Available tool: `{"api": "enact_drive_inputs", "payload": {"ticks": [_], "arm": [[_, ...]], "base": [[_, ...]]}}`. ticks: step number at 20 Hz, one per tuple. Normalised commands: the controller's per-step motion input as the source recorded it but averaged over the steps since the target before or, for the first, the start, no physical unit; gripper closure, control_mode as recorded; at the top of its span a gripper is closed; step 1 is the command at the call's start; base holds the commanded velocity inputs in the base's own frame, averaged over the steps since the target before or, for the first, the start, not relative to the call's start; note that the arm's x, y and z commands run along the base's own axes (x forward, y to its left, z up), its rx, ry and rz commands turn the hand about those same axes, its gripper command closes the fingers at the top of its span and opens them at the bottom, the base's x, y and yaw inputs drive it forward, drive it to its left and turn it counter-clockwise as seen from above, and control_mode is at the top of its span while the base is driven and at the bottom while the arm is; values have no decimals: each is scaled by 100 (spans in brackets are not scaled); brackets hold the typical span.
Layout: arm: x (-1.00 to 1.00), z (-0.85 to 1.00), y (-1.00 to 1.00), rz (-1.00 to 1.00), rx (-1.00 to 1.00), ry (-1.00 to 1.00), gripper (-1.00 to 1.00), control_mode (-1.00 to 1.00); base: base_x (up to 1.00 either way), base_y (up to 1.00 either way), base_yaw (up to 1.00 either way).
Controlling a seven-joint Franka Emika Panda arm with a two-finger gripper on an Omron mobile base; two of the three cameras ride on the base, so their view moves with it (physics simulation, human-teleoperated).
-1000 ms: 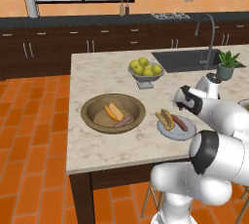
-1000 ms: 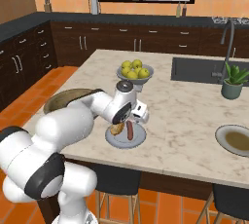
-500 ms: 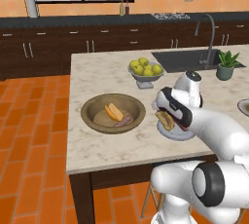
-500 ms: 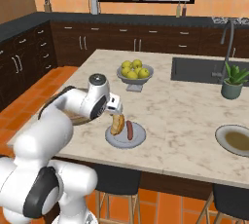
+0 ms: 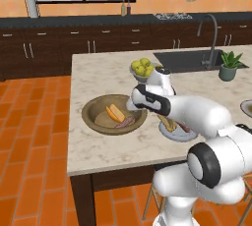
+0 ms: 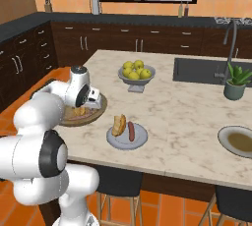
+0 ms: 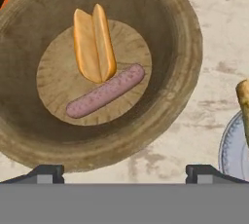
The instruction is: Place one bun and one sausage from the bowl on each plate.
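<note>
The wide wooden bowl (image 7: pixel 180 47) holds one split bun (image 7: pixel 95 43) and one pinkish sausage (image 7: pixel 104 91) side by side on its flat bottom. My gripper (image 7: pixel 125 174) hovers above the bowl's near rim, open and holding nothing. In the base views the gripper (image 5: pixel 133 106) (image 6: pixel 94 103) hangs over the bowl (image 5: pixel 98 109) (image 6: pixel 69 121), which my arm partly hides. A grey plate (image 6: pixel 140 141) (image 5: pixel 189 136) right of the bowl carries a bun (image 6: pixel 118 124) and a sausage (image 6: pixel 131 130). A second plate (image 6: pixel 238 140) lies bare at the far right.
A grey footed bowl of apples (image 6: pixel 136 72) stands behind the plate. The sink (image 6: pixel 202 70) with its tap and a potted plant (image 6: pixel 235 82) are at the back right. The counter's front edge runs close to both plates.
My arm has swung left from above the filled plate to above the wooden bowl. The jaws stayed open, and the bun and sausage rest on the plate.
</note>
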Motion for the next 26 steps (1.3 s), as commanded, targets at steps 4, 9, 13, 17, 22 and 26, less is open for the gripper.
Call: {"api": "enact_drive_inputs", "payload": {"ticks": [4, 9, 13, 17, 22, 26], "arm": [[42, -3, 35, 0, 0, 13, -100, -100], [45, -23, 38, 0, -2, 3, -100, -100], [45, -15, 47, 0, -3, 0, -100, -100], [68, -5, 21, 0, -1, 0, -100, -100], [68, -6, 2, 0, 0, 0, -100, -100], [12, -38, 0, 0, 0, 0, -100, -100]], "base": [[0, 0, 0], [0, 0, 0], [0, 0, 0], [0, 0, 0], [0, 0, 0], [0, 0, 0]]}}
